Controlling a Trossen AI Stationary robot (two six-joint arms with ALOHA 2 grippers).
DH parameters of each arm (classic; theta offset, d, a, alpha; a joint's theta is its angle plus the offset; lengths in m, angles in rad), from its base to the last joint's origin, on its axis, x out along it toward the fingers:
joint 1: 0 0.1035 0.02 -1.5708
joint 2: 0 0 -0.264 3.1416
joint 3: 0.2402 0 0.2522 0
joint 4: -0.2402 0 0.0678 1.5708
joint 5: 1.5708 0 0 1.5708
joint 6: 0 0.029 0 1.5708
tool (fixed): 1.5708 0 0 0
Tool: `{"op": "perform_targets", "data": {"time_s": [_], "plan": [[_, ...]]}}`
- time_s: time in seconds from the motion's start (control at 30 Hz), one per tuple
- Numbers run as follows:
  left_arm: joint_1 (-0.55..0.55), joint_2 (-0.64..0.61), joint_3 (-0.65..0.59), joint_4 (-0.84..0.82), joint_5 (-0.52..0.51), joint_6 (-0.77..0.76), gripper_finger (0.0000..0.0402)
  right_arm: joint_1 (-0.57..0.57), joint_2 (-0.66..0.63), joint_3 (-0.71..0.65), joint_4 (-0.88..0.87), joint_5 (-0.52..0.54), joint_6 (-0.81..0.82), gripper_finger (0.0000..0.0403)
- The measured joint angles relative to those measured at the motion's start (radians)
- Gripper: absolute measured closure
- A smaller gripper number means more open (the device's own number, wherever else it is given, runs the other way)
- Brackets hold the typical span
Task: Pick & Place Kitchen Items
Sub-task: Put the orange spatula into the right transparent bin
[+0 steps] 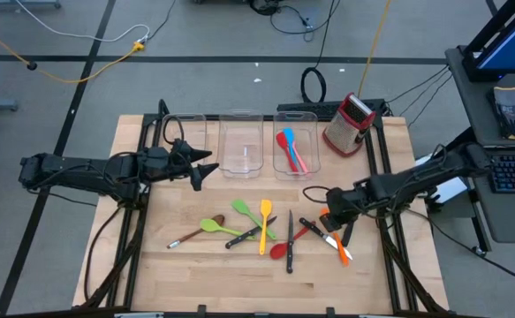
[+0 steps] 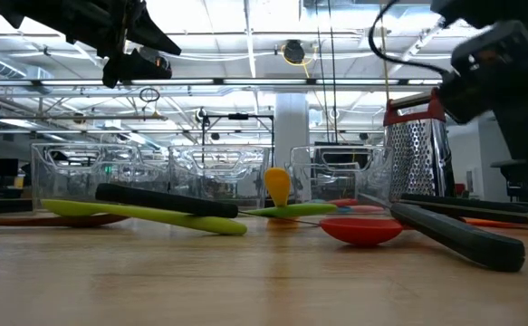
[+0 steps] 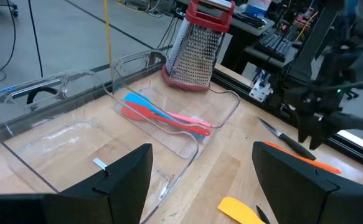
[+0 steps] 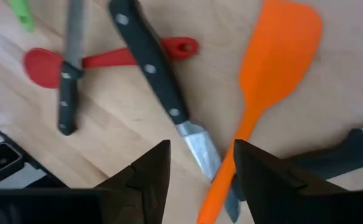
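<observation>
High view: the right tool (image 1: 334,223) hangs low over the orange spatula (image 1: 340,248) and a black-handled knife (image 1: 311,229) on the tabletop (image 1: 195,265), fingers parted and seemingly gripping nothing. The left tool (image 1: 200,170), spread wide and empty, waits near the left clear bin (image 1: 185,131). Blue and pink spatulas (image 1: 290,148) lie in the right-hand bin (image 1: 294,168).

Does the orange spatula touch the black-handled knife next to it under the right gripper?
Touching. In the right wrist view the orange spatula has its handle lying across the blade of the black-handled knife, overlapping it just ahead of the right gripper.
</observation>
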Motion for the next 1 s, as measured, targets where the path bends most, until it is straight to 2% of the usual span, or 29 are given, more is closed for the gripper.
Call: {"op": "perform_targets", "data": {"time_s": [0.17,0.57,1.0], "plan": [[0.000,0.000,0.000,0.000,0.000,-0.001,0.0123,0.001,0.000,-0.087,0.063,-0.064,0.043,0.0238],[0.000,0.000,0.000,0.000,-0.006,0.008,0.0123,0.001,0.008,-0.109,0.079,-0.059,0.049,0.0238],[0.000,0.000,0.000,0.000,-0.006,0.008,0.0123,-0.002,0.186,-0.103,0.113,-0.020,-0.011,0.0239]]}}
